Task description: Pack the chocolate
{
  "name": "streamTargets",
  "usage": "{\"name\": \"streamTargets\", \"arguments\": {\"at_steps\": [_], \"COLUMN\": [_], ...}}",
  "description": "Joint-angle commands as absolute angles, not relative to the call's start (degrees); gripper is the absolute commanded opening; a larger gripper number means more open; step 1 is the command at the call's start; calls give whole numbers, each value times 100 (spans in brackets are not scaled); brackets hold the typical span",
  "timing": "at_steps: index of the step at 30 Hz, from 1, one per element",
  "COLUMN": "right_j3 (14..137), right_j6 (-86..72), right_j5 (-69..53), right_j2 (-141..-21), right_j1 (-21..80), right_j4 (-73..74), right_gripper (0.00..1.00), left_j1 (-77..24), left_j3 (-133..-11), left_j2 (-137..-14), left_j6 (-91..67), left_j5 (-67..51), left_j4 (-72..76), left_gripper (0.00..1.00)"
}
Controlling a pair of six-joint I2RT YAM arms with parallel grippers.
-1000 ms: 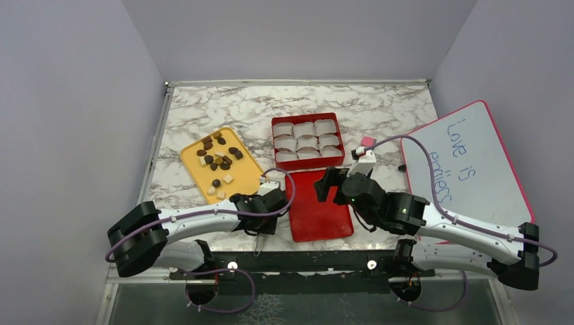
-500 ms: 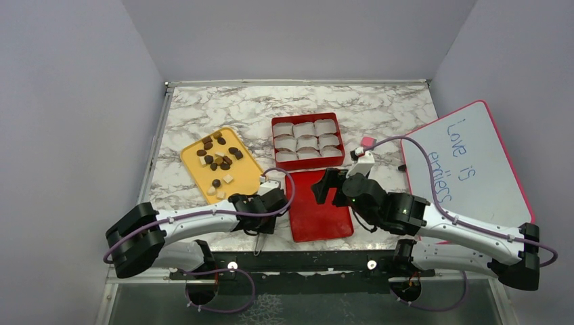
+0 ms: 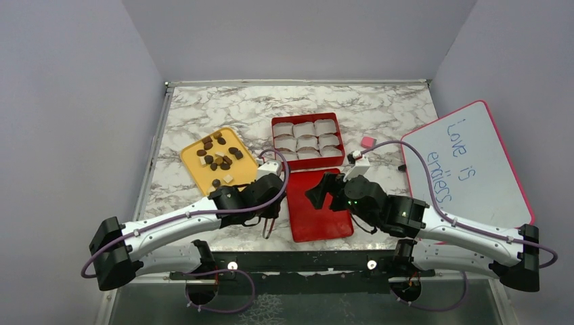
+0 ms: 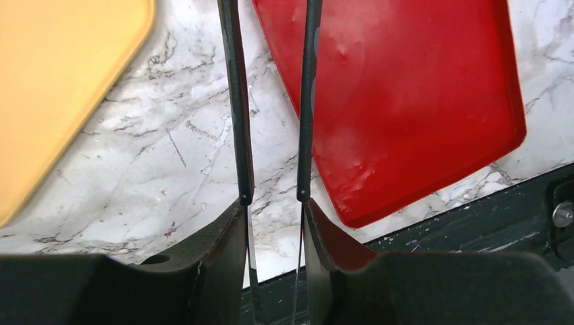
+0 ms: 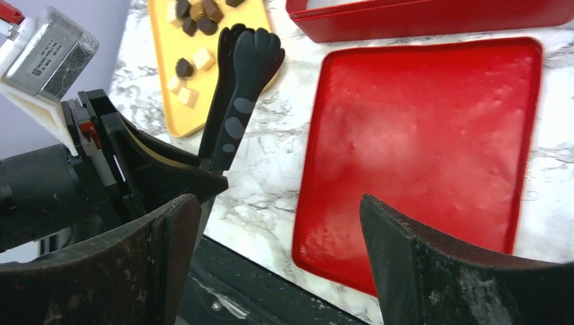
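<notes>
- Tongs (image 5: 238,88) clamped in left gripper (image 4: 273,217), arms slightly parted, nothing between them
- Chocolate (image 3: 218,158) on yellow tray (image 3: 245,166): tiny, light, likely smear-prone; pinch one piece across its sides, gently

Whiteboard (image 3: 474,162), pink block (image 3: 367,141), marble table (image 3: 223,108)

The only writing I can read is on the whiteboard (image 3: 482,157) at the right of the overhead view. Blue handwritten marker runs down the board in two lines, "Love is" and below it what looks like "endless". In the upper left of the right wrist view, a silver module (image 5: 53,46) carries small print, too fine to read.
</notes>
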State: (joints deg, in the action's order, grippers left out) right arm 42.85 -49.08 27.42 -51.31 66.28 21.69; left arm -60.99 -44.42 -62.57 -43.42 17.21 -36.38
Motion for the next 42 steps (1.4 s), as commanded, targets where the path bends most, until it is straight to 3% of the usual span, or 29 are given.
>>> {"name": "streamTargets", "arguments": {"at_steps": [1,5,8,27,42], "right_j3": [4286,4244,4219,5498,5098], "right_j6": [-4961,-4931,-5024,-4538,-4648], "right_j5": [2353,1950,1863,1875,2431], "right_j2": [-5139,-5230,-5365,-7554,-7512], "right_j1": [6630,6627,6627,6619,6609], "right_j4": [1587,1030,559,-306,412], "right_gripper": [87,49,2,1,1], "left_j1": [-6129,-6131,-6131,-6131,-6130], "left_j3": [-4854,-5027,-5057,-4724,-4916], "left_j2": [-5978,-5857,-5747,-5010,-5030], "left_j6": [-3938,-3670,-3609,-3062,-3280], "left_j5": [2038,1910,1857,1274,1908], "left_j4": [-3851,-3854,-3839,-3450,-3478], "left_gripper": [34,34,34,34,33]}}
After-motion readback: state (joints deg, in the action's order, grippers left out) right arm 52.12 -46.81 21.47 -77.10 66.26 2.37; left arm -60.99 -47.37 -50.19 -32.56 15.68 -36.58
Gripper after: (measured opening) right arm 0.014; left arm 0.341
